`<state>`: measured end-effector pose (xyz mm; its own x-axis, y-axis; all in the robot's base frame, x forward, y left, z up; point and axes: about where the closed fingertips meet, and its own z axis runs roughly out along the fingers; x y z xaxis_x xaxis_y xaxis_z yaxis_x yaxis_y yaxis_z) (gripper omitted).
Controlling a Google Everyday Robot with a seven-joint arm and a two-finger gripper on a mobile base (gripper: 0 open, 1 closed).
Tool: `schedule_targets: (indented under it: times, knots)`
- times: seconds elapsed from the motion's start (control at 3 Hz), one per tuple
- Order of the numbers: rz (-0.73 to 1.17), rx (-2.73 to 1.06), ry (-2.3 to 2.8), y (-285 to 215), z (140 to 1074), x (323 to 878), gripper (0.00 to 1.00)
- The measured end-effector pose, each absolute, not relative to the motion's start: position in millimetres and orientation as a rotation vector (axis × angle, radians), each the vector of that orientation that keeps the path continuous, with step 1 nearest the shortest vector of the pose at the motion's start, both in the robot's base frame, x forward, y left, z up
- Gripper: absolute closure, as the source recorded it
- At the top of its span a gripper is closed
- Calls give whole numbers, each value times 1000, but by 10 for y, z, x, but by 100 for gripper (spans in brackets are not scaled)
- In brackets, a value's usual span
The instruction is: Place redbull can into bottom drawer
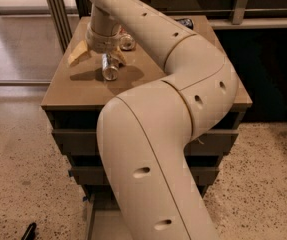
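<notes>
The redbull can (110, 73), slim and silver with a shiny end facing me, is on the left part of the cabinet top (73, 91). My gripper (109, 63) reaches down from the wrist and is open around the redbull can, which rests on the surface and casts a shadow to its left. The bottom drawer (96, 220) is pulled out at the foot of the cabinet. Only its left edge and a strip of floor show, since my arm (153, 149) hides most of it.
A red-orange can (127, 42) lies behind the gripper. A dark can (185, 21) lies on its side at the back right of the top. The pale yellow object (78, 55) on the left is the gripper's own finger. The two upper drawers (65, 139) look closed. Metal posts (55, 9) stand at the back left.
</notes>
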<state>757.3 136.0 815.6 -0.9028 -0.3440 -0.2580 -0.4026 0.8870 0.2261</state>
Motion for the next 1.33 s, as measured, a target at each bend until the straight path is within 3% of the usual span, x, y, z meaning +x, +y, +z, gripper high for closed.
schedule_targets:
  times: [0.33, 1.33]
  knots:
    - [447, -583, 2841, 1390, 8091, 7597, 19]
    - [447, -583, 2841, 1391, 8091, 7597, 89]
